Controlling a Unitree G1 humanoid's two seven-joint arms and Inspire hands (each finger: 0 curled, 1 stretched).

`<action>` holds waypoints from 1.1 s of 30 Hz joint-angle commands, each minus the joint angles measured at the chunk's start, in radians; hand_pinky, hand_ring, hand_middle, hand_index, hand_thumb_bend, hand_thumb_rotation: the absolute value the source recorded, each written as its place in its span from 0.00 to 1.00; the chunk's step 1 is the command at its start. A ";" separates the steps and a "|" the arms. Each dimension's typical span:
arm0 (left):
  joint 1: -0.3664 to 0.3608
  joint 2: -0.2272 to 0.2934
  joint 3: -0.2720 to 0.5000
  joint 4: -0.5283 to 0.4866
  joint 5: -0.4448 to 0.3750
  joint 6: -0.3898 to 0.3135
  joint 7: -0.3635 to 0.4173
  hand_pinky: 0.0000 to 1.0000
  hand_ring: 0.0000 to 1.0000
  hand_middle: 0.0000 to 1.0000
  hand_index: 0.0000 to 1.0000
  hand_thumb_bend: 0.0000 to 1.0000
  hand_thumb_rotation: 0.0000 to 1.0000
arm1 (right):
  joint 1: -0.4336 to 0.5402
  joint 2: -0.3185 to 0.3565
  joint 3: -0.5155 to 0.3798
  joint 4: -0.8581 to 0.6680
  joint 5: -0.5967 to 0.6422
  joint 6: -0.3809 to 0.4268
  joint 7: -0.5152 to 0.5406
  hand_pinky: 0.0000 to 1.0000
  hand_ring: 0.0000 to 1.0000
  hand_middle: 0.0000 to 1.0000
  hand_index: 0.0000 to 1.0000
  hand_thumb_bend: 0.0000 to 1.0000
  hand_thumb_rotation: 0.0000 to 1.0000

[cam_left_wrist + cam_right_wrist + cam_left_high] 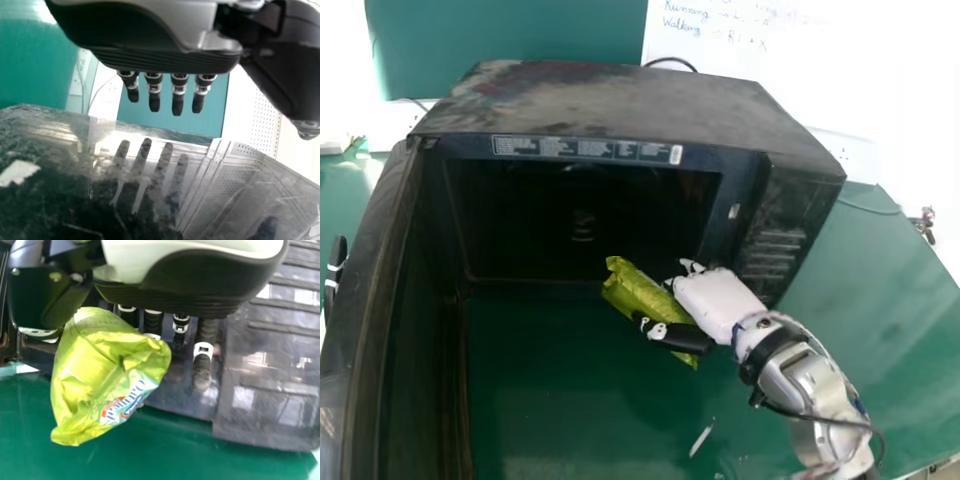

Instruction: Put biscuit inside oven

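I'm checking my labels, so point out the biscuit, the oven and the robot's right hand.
Biscuit [95,375]: right wrist view, on the middle of its green packet.
Oven [610,100]: head view, on its top.
Right hand [715,300]: head view, on its white back.

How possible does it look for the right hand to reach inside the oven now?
Probably yes: the right hand, holding the biscuit packet, is just before the oven, and the door stands open to the left, out of its way.

Green table [880,290], whiteboard [770,70] with handwriting
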 commanded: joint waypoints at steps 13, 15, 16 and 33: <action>0.012 -0.009 -0.008 -0.009 0.007 -0.010 0.002 1.00 1.00 1.00 1.00 0.99 0.97 | -0.101 0.059 0.047 0.061 -0.015 0.014 0.000 0.16 0.26 0.39 0.50 0.53 0.00; 0.014 -0.010 -0.009 -0.011 0.003 -0.010 -0.001 1.00 1.00 1.00 1.00 0.99 0.97 | -0.107 0.061 0.051 0.069 -0.021 0.005 -0.013 0.15 0.24 0.39 0.50 0.52 0.00; 0.014 -0.011 -0.009 -0.010 0.002 -0.010 -0.003 1.00 1.00 1.00 1.00 0.98 0.97 | -0.112 0.061 0.054 0.072 -0.024 0.002 -0.017 0.14 0.23 0.39 0.50 0.52 0.00; 0.030 -0.020 -0.016 -0.044 -0.003 0.005 0.010 1.00 1.00 1.00 1.00 0.99 0.96 | -0.203 0.095 0.086 0.149 -0.028 0.005 -0.014 0.15 0.23 0.38 0.49 0.53 0.00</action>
